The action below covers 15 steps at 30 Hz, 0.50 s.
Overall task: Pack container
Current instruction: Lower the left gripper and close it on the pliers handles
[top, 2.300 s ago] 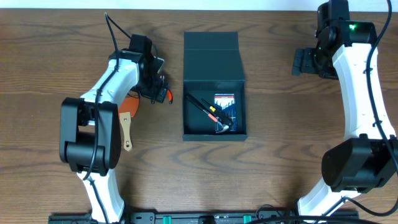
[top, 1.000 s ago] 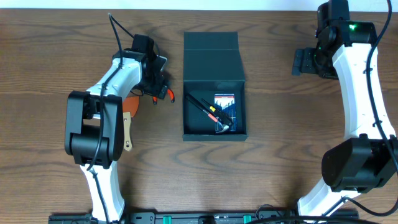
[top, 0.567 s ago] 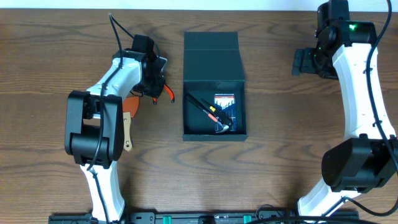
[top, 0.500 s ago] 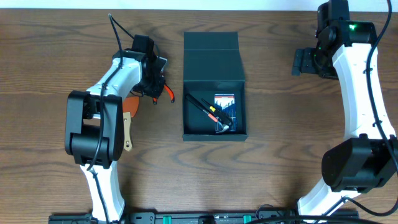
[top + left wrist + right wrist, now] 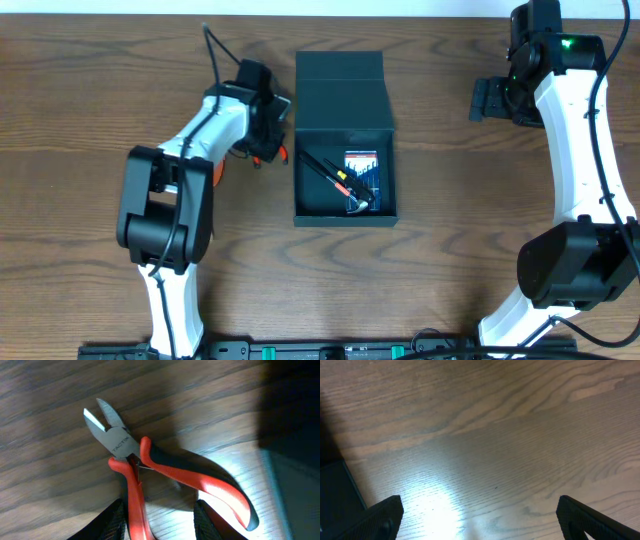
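Two robot arms work at one desk (image 5: 90, 60): one left arm (image 5: 200, 130) and one right arm (image 5: 575, 150). Each carries one hand, so there are two, the left hand (image 5: 265, 140) and the right hand (image 5: 490, 100). There is one container (image 5: 340, 80) with one lid. One pair of red-and-black cutters (image 5: 150, 475) lies outside it. Four things show inside: one blue-cased set (image 5: 361, 165), two slim black tools (image 5: 322, 167), and one small metallic piece (image 5: 358, 205), too small to name.

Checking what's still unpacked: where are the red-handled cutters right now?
Overhead view, left side: the cutters sit between the jaws of the left gripper, just left of the container.
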Tool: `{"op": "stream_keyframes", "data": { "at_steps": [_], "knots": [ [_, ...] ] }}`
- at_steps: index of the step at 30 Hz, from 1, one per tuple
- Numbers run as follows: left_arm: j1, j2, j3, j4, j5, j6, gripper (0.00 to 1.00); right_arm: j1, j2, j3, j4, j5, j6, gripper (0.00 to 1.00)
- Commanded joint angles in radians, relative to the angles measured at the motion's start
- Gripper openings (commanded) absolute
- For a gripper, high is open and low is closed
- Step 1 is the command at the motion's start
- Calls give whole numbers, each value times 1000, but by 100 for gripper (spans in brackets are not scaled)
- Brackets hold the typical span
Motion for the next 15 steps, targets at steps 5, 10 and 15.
{"op": "stream_keyframes", "data": {
  "at_steps": [5,10,15],
  "knots": [
    [-5,56,-15,-21,-39,-10,43,2,0,0,-1,1,7,99],
    [-4,56,-15,-23,-48,-42,41,2,0,0,-1,1,7,99],
    [-4,56,-15,-23,-63,-59,36,2,0,0,-1,1,7,99]
  ]
}}
